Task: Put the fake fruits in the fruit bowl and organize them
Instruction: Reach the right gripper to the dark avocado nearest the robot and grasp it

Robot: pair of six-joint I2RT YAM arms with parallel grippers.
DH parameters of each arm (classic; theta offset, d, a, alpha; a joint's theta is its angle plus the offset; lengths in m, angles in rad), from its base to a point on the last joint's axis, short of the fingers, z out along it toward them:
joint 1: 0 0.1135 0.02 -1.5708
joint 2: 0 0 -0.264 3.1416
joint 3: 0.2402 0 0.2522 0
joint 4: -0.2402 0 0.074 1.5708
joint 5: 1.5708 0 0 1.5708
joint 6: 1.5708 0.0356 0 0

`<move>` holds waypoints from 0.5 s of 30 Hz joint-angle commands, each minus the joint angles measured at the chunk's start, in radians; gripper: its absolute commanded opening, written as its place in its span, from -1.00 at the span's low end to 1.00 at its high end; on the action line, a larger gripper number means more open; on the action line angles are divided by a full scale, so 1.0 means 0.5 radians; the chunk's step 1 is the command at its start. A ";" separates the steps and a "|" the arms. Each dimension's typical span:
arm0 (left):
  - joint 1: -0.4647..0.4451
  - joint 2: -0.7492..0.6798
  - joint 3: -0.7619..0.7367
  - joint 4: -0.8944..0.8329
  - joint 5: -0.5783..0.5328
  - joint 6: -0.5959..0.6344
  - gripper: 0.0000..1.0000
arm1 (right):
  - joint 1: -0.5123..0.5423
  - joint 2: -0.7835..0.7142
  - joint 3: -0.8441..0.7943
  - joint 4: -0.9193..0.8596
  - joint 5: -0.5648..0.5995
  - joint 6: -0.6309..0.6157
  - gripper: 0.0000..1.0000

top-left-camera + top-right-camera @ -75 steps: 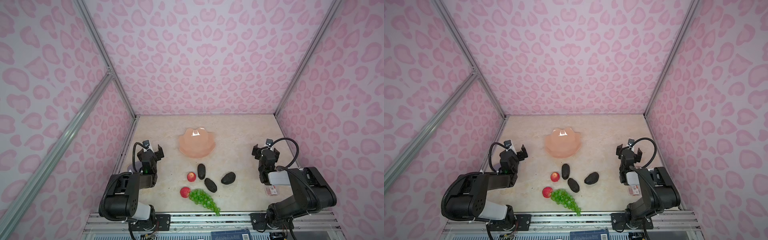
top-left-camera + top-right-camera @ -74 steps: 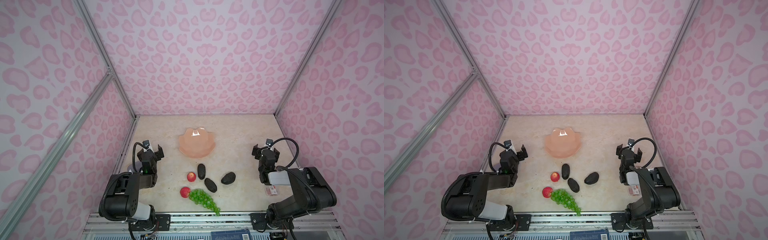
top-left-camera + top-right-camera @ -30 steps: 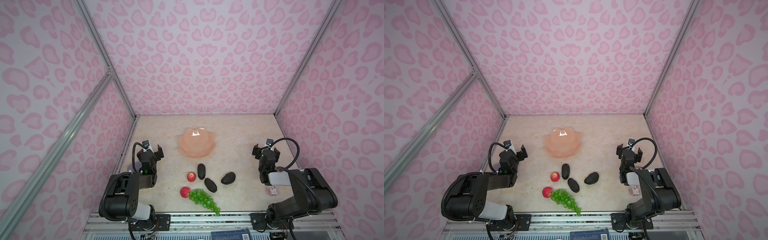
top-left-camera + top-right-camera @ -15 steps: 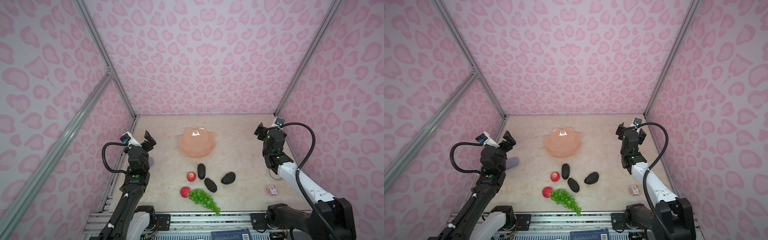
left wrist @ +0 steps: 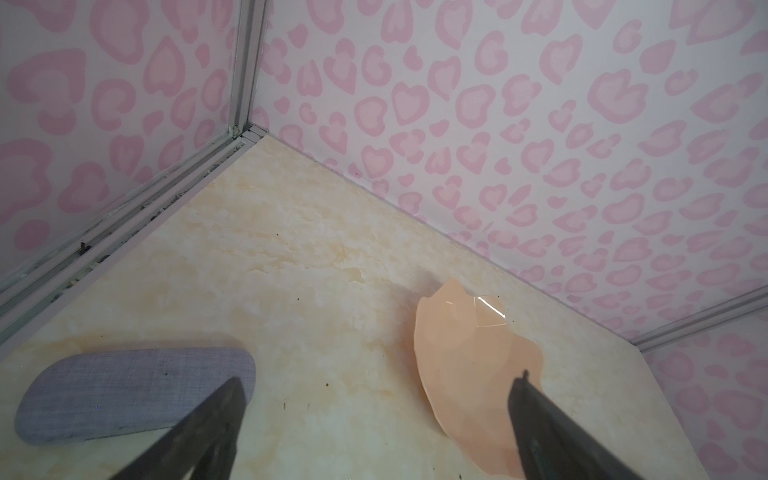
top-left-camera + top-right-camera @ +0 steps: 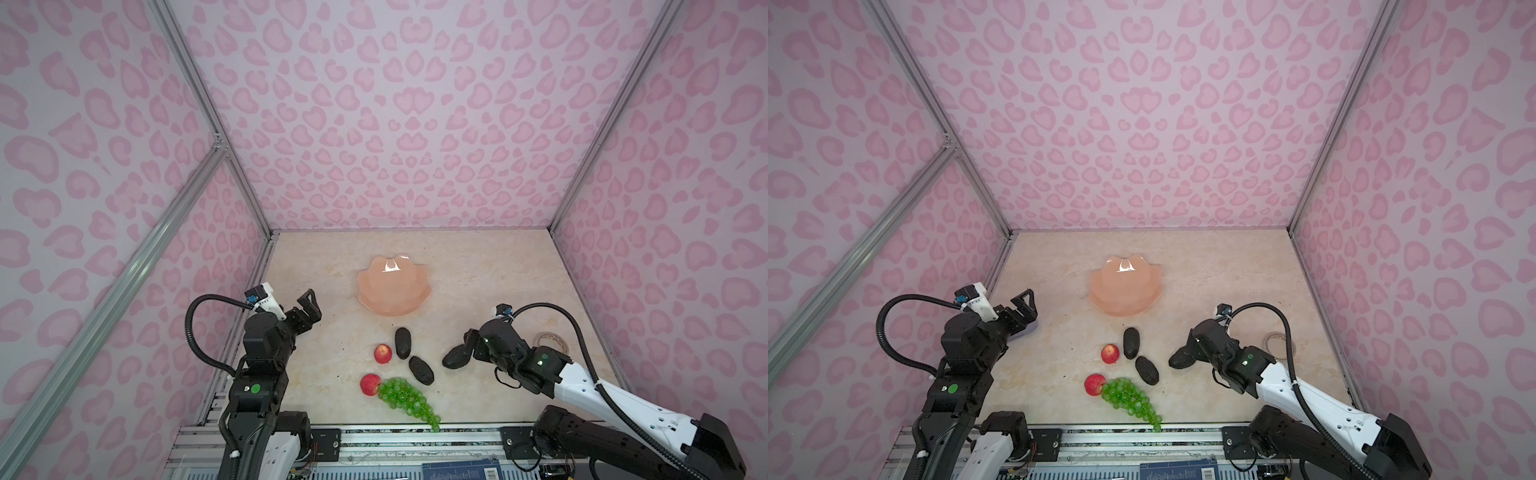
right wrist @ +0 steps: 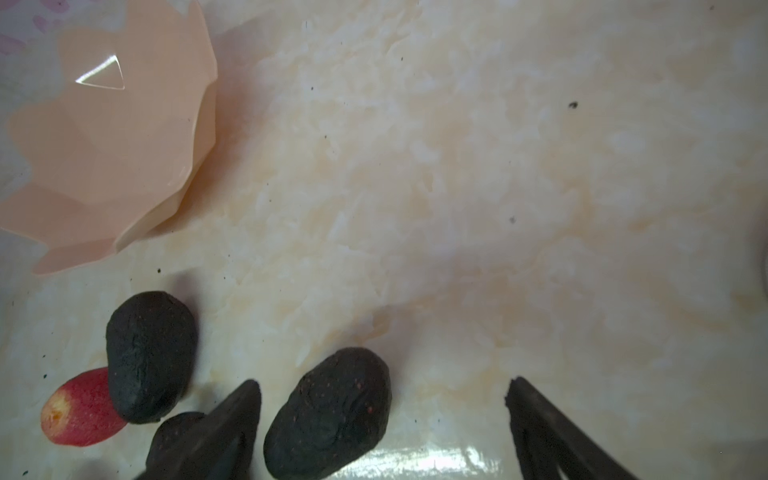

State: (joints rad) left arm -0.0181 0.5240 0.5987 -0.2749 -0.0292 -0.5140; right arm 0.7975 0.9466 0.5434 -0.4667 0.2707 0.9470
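1. In both top views the fruit bowl (image 6: 376, 305) sits empty at the centre of the frame on the counter (image 6: 478, 270). All the fruit lies below it: three avocados (image 6: 402, 343), two red fruits (image 6: 382, 353) and the grapes (image 6: 405, 397) at lower centre. The right pincer (image 6: 463, 351) is low over the rightmost avocado (image 6: 452, 360), right of centre, so picking up that one looks like the step in hand.
2. In a top view the left pincer (image 6: 1027, 309) hangs wide and empty at centre left, well apart from the fruit. It is best held clear of the bowl during the carry.
3. In the left wrist view bare counter and part of the fruit bowl show between the left pincer's fingers (image 5: 224, 399). The fruit bowl (image 5: 469, 365) is beside one finger and a grey-purple case (image 5: 133, 395) beside the other.
4. In the right wrist view the right pincer (image 7: 381, 386) is spread wide, gripping nothing. The rightmost avocado (image 7: 328, 411) lies between its fingers, close beside one and well apart from the other.
   - The pincer should shift sideways until the fruit is centred, then descend to flank its widest part.
   - It should close across the short axis. A rounded body pinched high may squirt out.
   - The near finger overlaps a neighbouring avocado (image 7: 174, 432), so a straight descent risks nudging it.
   - The lift must clear the bowl's scalloped rim. Setting the avocado to one side leaves room for the grapes.
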 commanded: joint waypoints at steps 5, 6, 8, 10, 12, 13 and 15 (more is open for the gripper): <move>0.005 -0.052 -0.029 -0.070 0.078 -0.010 0.97 | 0.197 0.183 -0.059 0.151 0.107 0.486 0.84; 0.001 -0.047 -0.023 -0.075 0.080 -0.009 0.97 | 0.200 0.227 -0.064 0.206 0.087 0.502 0.85; 0.003 -0.046 -0.023 -0.082 0.077 -0.009 0.97 | 0.205 0.321 -0.068 0.297 0.056 0.533 0.82; 0.002 -0.051 -0.025 -0.079 0.072 -0.009 0.97 | 0.208 0.422 -0.054 0.356 0.046 0.562 0.80; 0.002 -0.057 -0.023 -0.089 0.065 -0.009 0.97 | 0.220 0.534 -0.027 0.398 0.039 0.575 0.77; 0.002 -0.060 -0.025 -0.088 0.062 -0.012 0.97 | 0.226 0.583 -0.017 0.423 0.039 0.576 0.75; 0.003 -0.065 -0.040 -0.075 0.060 -0.018 0.97 | 0.233 0.695 0.009 0.483 0.025 0.574 0.63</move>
State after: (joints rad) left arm -0.0181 0.4973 0.5865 -0.3153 0.0006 -0.5148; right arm 0.9089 1.2480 0.5369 -0.2943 0.2832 1.2087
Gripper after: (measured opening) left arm 0.984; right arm 0.839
